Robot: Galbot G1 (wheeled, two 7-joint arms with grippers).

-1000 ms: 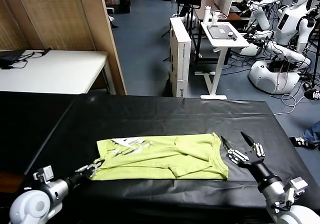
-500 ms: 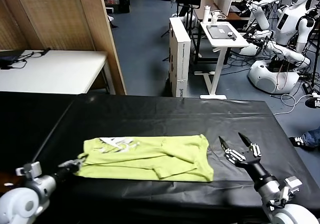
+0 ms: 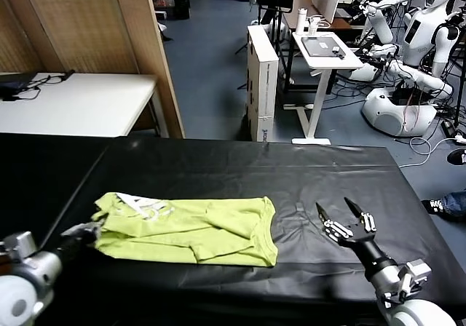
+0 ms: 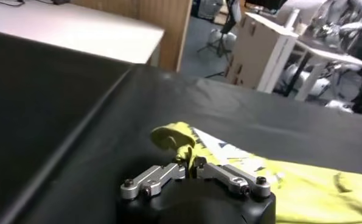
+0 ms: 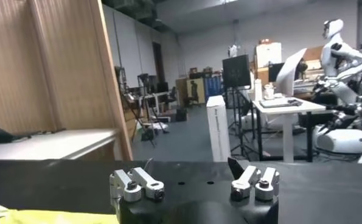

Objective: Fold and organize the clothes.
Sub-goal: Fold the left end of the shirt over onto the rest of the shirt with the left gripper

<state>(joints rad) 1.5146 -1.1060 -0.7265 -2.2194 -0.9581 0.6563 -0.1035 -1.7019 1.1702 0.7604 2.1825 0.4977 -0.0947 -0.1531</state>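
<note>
Dragging is what's going on here: from the head view, the T-shirt (image 3: 188, 228) has slid across the black table (image 3: 240, 169) toward the robot's left over the last second, so there's now a wide strip of bare cloth between its hem edge and the right gripper (image 3: 345, 220), where a second ago that edge sat just beside those jaws. The left gripper (image 3: 87, 231) is clamped on the shirt's left end, around the middle, and has pulled back with it, so I'd guess it's repositioning the half-folded shirt for the next fold rather than folding right now. The shirt lies flat-ish as a long band, long axis running left to right across the table, whitish print end at the left jaws, bunched sleeve folds toward the right-hand end. Right gripper sits well apart from the fabric, jaws spread wide, holding nothing. Left wrist view: the left gripper (image 4: 190, 165) has its fingers pinched together on a puckered tip of yellow-green cloth, the rest of the T-shirt (image 4: 302, 189) trailing off to one side of the jaws. Right wrist view: right gripper (image 5: 193, 176) fingers stand far apart with nothing between them, only a sliver of the T-shirt (image 5: 22, 217) at the picture's corner.
</note>
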